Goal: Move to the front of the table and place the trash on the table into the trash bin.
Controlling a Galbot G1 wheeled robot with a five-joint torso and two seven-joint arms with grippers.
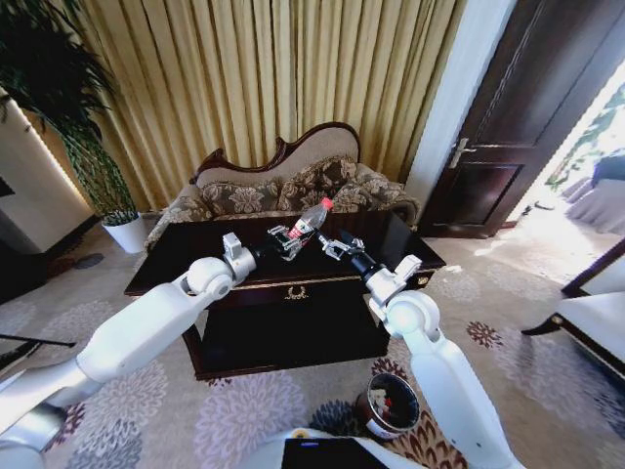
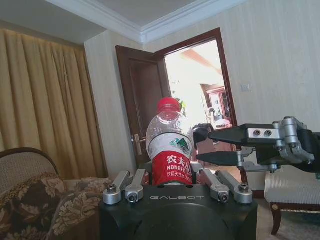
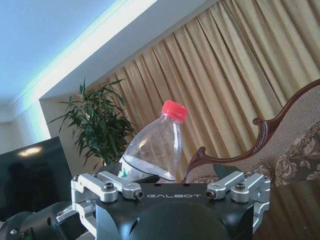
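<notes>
So right now you're holding the bottle up above the table with the left gripper, fingers clamped around the lower body right at the red label, red cap tilting up and away. The right gripper is hovering just beside it with its jaws spread, not touching anything as far as I can tell. From the left wrist view you're seeing its fingers pointing in at the bottle's side.

Handling-wise, I'm guessing this thing is super light. It's looking nearly empty, clear thin plastic, so it's probably going to flex and crinkle if you squeeze hard. Smooth walls could be a bit slippery too. The label band where you're already gripping seems like the best spot, since it's the straightest part; the tapered shoulder near the cap would likely squirt out.

The trash bin is sitting on the carpet down by your right arm, in front of the table.
</notes>
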